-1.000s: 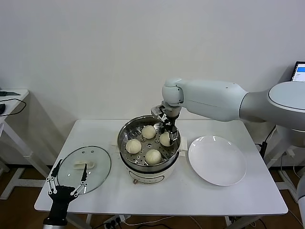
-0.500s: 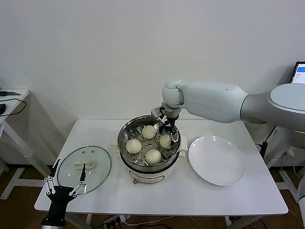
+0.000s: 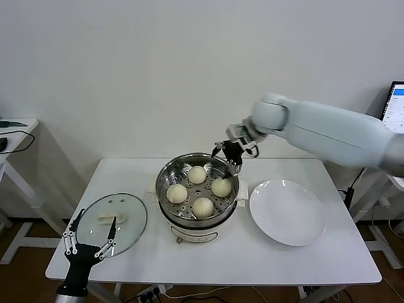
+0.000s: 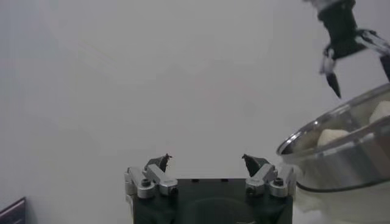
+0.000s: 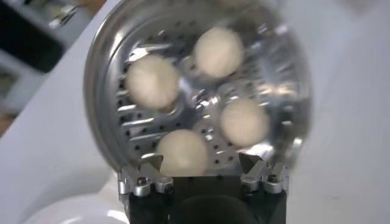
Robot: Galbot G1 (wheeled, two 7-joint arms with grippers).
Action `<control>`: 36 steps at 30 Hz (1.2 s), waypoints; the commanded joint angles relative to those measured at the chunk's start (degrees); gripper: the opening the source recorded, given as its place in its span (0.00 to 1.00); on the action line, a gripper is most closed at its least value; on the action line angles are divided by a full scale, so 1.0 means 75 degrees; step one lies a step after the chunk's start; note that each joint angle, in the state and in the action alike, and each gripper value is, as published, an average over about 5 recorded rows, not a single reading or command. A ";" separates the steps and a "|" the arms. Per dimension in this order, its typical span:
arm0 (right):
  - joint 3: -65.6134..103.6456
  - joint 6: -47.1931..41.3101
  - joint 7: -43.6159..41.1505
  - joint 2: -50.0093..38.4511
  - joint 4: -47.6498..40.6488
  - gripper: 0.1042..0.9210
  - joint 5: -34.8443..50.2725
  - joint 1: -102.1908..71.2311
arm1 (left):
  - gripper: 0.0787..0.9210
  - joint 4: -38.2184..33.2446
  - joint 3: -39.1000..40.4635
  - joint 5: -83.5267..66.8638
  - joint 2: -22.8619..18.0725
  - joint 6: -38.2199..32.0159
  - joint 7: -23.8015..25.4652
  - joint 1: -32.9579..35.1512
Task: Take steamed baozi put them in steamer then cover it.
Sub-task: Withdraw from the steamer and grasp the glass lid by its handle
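Steamer [image 3: 197, 218]: round steel pot on a cream base, centre of the white desk [image 3: 303, 265]. Perforated tray inside.

Steamed baozi [image 3: 197, 175]: four, all on the tray inside the steamer, spaced apart; none on the plate.

Cover [image 3: 113, 222]: clear glass lid lying flat on the desk, left of the steamer, apart from it, handle up.

Plate [image 3: 288, 211]: white, flat, bare, just right of the steamer.

Right pincer [image 3: 231, 159]: above the steamer's far-right rim, fingers spread, holding nothing, clear of the buns.

Left pincer [image 3: 88, 240]: at the near-left desk edge, over the cover's near rim, fingers spread, holding nothing.
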 commanded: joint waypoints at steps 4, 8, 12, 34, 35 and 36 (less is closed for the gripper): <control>0.5923 0.1999 0.6743 -0.2661 0.1195 0.88 0.1243 -0.5535 | 0.88 0.0047 0.0192 0.1389 0.0327 0.1241 -0.0431 -0.0383; 0.8613 0.2535 0.6631 -0.2426 0.0910 0.88 0.0920 -0.8313 | 0.88 0.0256 0.0262 0.2006 0.0404 0.1451 -0.0537 -0.0575; 1.0342 0.2922 0.6817 -0.1813 0.0721 0.88 0.0644 -1.0289 | 0.88 0.0566 0.0139 0.3338 0.0428 0.1809 -0.0563 -0.0771; 1.2991 0.3708 0.6367 0.2408 0.1984 0.88 -0.0913 -1.4108 | 0.88 0.3555 0.0257 0.7542 0.0479 0.2468 -0.0964 -0.2319; 1.2982 0.3712 0.6356 0.2512 0.2075 0.88 -0.0953 -1.4156 | 0.88 0.3671 0.0284 0.7614 0.0460 0.2454 -0.1008 -0.2398; 1.2975 0.3719 0.6345 0.2596 0.2138 0.88 -0.0988 -1.4194 | 0.88 0.3778 0.0309 0.7676 0.0432 0.2443 -0.1051 -0.2473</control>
